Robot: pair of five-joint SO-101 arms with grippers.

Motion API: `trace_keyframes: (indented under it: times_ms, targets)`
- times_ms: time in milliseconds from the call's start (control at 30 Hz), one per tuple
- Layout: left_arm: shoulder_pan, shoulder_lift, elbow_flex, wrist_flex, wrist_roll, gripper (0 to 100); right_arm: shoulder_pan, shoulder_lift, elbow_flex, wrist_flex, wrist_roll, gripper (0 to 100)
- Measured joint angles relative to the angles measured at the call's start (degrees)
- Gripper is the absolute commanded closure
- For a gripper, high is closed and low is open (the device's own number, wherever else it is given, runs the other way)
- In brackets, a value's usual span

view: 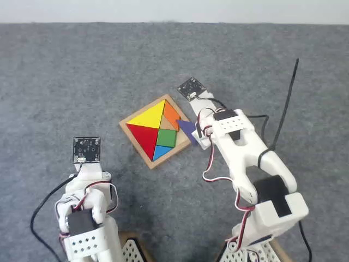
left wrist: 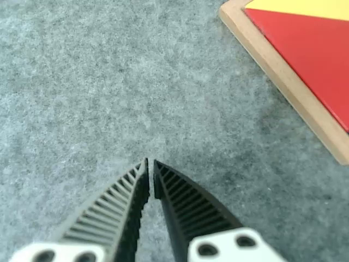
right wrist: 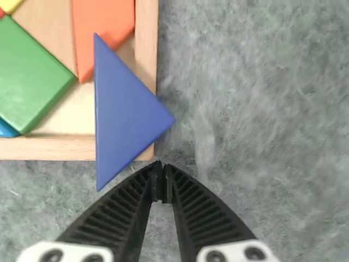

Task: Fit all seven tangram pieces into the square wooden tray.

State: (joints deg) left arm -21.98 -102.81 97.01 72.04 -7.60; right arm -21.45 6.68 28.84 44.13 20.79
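Observation:
The square wooden tray (view: 143, 154) lies mid-table holding a yellow triangle (view: 148, 116), a red triangle (view: 143, 137), an orange piece (view: 171, 114), a green square (view: 166, 137) and a small light-blue triangle (view: 160, 152). A dark blue triangle (right wrist: 122, 112) rests tilted across the tray's rim (right wrist: 146, 33) at its right corner, half over bare tray floor next to the green square (right wrist: 27, 76). My right gripper (right wrist: 161, 168) is shut and empty, its tips at that triangle's outer edge. My left gripper (left wrist: 151, 164) is shut over carpet, short of the tray's near-left edge (left wrist: 283, 82).
Grey carpet covers the whole table. The left arm (view: 87, 207) sits folded at the lower left, and the right arm (view: 245, 158) stretches from the lower right toward the tray. A black cable (view: 286, 103) runs behind the right arm.

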Motion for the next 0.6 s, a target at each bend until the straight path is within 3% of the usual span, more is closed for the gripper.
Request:
trace_keyframes:
  times_ms: [600]
  targets:
    - [0.0,0.0,0.0,0.0,0.0,98,-6.0,0.0,-0.4,-0.5,-0.3,99.1]
